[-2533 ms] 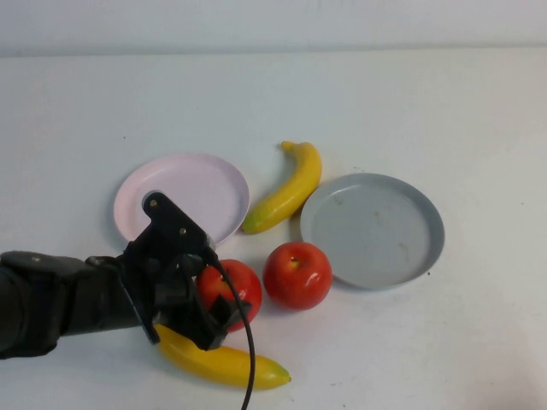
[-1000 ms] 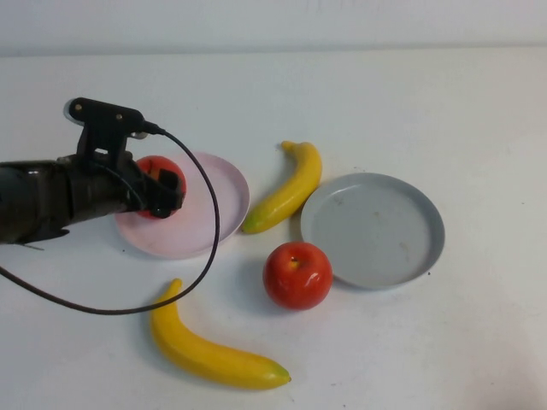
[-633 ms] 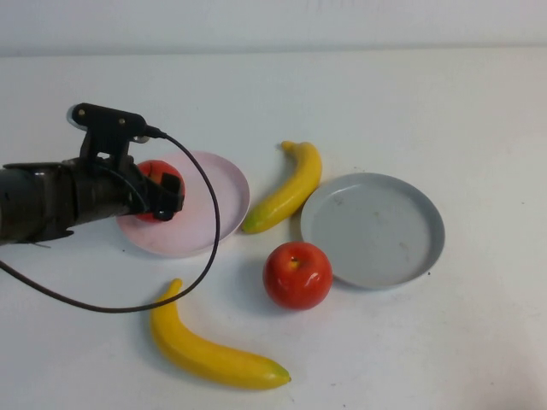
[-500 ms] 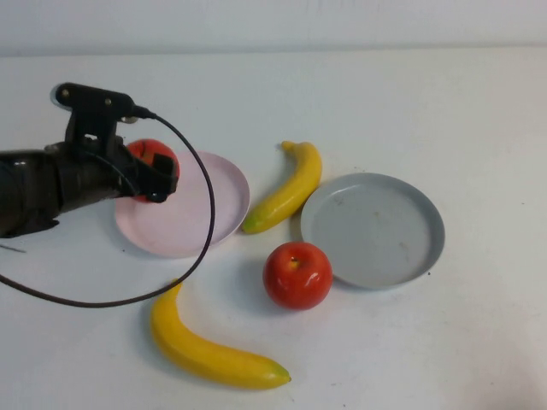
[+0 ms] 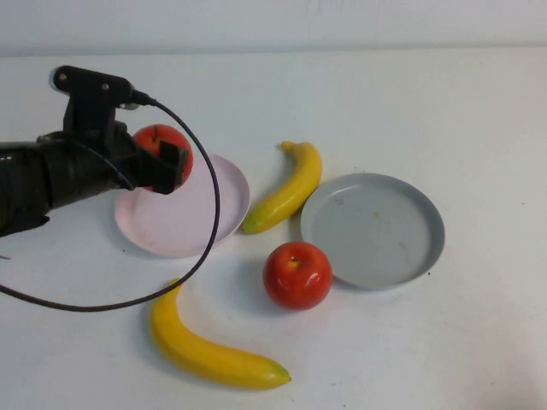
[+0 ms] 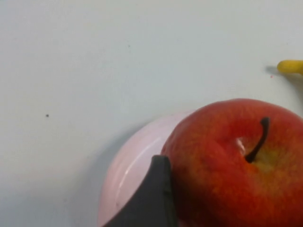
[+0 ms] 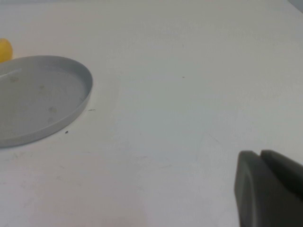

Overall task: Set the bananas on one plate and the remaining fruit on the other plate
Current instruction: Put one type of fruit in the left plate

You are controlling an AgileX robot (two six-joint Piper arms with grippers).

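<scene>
My left gripper [image 5: 167, 162] is shut on a red apple [image 5: 159, 142] and holds it over the far left rim of the pale pink plate [image 5: 184, 220]. In the left wrist view the apple [image 6: 236, 161] fills the space beside one dark finger [image 6: 151, 198], above the pink plate [image 6: 125, 170]. The second red apple [image 5: 297, 274] sits on the table between the plates. One banana [image 5: 286, 190] lies between the pink plate and the empty grey plate [image 5: 373, 229]. The other banana [image 5: 214, 354] lies near the front. My right gripper [image 7: 262, 189] shows only in its wrist view, shut and empty, off to the side of the grey plate [image 7: 38, 94].
A black cable [image 5: 201, 248] loops from my left wrist over the pink plate's right side down to the table. The white table stretches open on the right and far sides. A yellow banana tip [image 6: 289, 66] shows beyond the held apple.
My left gripper took the apple from the table's front, carried it to the pink plate, and has now risen and shifted slightly toward the far rim, still gripping it.
</scene>
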